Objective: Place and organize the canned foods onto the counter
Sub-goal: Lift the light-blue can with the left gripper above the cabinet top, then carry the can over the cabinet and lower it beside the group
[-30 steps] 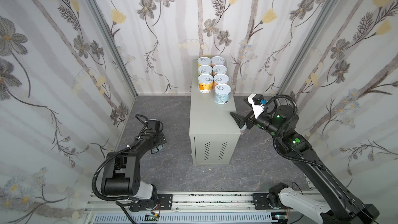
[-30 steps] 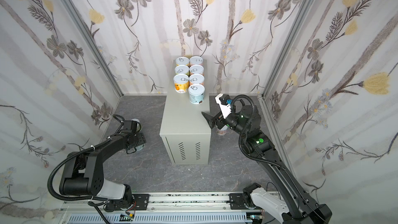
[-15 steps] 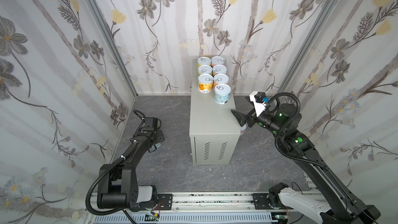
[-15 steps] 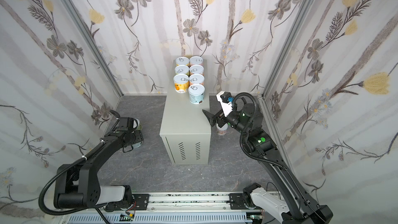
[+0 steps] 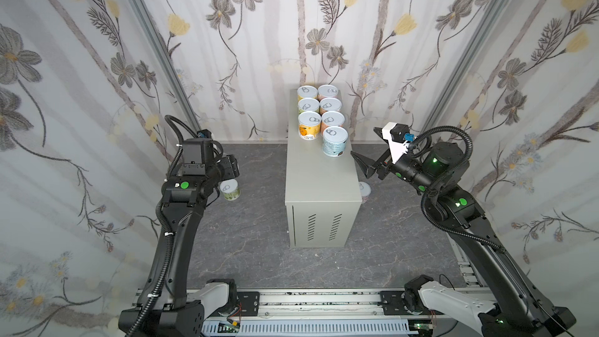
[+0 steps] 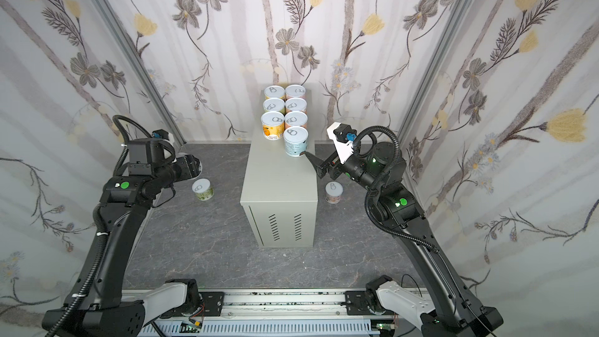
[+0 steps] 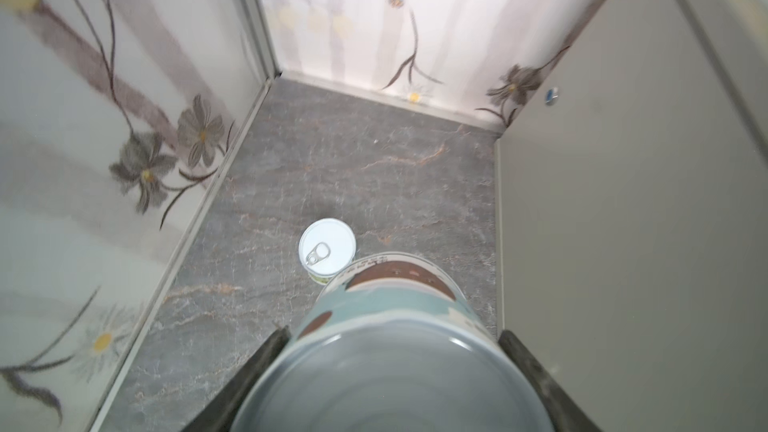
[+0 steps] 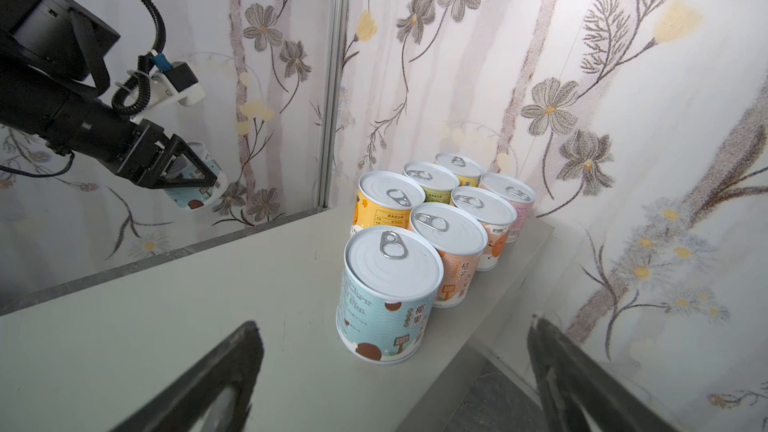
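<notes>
Pinched in the left gripper (image 7: pixel 392 340), above the dark marbled floor (image 5: pixel 252 248): a light-blue round tin can (image 7: pixel 386 309). Right gripper (image 5: pixel 363 163) spread wide, empty (beside the grey-beige metal counter box (image 5: pixel 319 186) carrying seven pastel cans (image 5: pixel 319 115)).

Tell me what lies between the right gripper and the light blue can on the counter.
Only bare counter top. The right wrist view shows the open fingers short of the light blue can, not touching it.
</notes>
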### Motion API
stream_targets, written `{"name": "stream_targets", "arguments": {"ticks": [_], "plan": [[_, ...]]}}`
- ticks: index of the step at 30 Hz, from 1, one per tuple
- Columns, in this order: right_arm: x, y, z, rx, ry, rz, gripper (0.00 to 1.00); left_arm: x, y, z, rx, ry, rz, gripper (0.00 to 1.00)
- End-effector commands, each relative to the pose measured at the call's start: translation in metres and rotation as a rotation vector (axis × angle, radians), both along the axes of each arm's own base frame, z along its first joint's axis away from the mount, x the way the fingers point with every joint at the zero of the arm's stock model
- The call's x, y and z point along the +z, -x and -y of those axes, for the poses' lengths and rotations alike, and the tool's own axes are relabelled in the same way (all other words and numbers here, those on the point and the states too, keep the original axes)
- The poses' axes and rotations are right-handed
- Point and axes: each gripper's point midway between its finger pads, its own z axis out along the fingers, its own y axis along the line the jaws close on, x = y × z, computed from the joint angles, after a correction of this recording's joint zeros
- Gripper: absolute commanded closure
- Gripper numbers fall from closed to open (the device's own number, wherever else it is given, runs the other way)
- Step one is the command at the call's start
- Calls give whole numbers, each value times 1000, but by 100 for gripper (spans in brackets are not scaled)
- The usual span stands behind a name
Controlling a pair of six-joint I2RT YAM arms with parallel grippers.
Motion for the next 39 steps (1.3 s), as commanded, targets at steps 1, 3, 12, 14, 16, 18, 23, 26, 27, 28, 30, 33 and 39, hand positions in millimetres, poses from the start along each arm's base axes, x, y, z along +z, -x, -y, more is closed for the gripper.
{"name": "stream_targets", "arguments": {"ticks": [1, 3, 12, 14, 16, 18, 23, 26, 27, 28, 30, 33, 39], "plan": [[11, 3, -4, 28, 1, 47, 0, 27, 8, 31, -190, 11, 38, 36], [14, 4, -5, 38, -13, 52, 0, 48, 15, 54, -326, 30, 81, 35], [30, 15, 1, 36, -51, 107, 0, 91, 30, 108, -570, -56, 133, 34], [28, 18, 3, 30, -51, 110, 0, 91, 34, 126, -626, -85, 126, 34], [27, 23, 7, 21, -53, 110, 0, 90, 36, 143, -682, -97, 114, 34], [25, 27, 11, 7, -56, 114, 0, 87, 39, 160, -737, -112, 98, 33], [21, 37, 22, -25, -55, 125, 0, 67, 37, 195, -801, -189, 33, 33], [15, 39, 21, -18, -41, 110, 0, 57, 36, 210, -815, -234, 8, 33], [14, 39, 21, -16, -38, 109, 0, 55, 36, 213, -819, -241, 3, 33], [11, 39, 20, -9, -35, 107, 0, 53, 36, 216, -822, -249, -2, 33], [9, 39, 18, 3, -33, 107, 0, 50, 37, 220, -824, -263, -12, 32], [6, 40, 11, 42, -32, 106, 0, 46, 39, 223, -825, -275, -23, 32], [2, 57, -15, 236, -29, 118, 0, 40, 39, 229, -832, -281, -42, 29]]}}
